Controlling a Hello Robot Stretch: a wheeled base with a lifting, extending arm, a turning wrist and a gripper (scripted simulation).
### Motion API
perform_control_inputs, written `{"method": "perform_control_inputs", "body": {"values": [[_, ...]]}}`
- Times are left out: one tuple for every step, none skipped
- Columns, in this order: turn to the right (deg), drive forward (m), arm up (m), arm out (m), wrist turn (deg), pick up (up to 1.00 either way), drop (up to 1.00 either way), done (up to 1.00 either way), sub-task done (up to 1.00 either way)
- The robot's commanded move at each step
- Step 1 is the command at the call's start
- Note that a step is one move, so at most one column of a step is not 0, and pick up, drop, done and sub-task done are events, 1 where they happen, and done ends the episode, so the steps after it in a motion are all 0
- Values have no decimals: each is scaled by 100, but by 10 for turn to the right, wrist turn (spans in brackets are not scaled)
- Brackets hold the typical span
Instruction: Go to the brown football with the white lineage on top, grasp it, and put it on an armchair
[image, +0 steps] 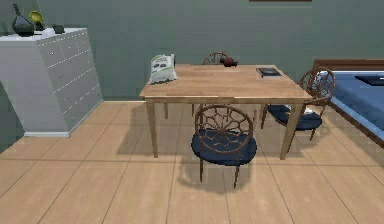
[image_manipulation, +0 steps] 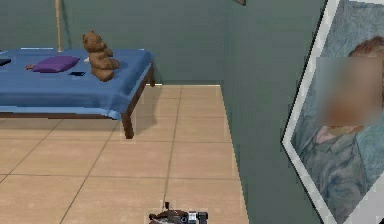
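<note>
A small dark brown oval thing (image: 230, 61), too small to name the football for sure, lies at the far edge of the wooden desk (image: 215, 90), near that edge's middle. A pale patterned bag (image: 162, 68) stands by the desk's far left corner, and a dark flat book (image: 268, 72) lies near the far right corner. A blue-cushioned chair (image: 223, 146) stands at the desk's near edge. A white dresser (image: 52, 75) stands by the wall on the forward view's left.

In the arm side view the hand (image_manipulation: 165, 215) shows at the bottom edge over the tan floor; I cannot tell whether it holds anything. Farther out, a brown teddy bear (image_manipulation: 98, 55) sits near the right end of a blue bed (image_manipulation: 60, 90), with a purple cushion (image_manipulation: 55, 64) beside it.
</note>
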Motion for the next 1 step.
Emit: {"method": "perform_control_inputs", "body": {"values": [[0, 0, 0, 0, 60, 0, 0, 0, 0]]}}
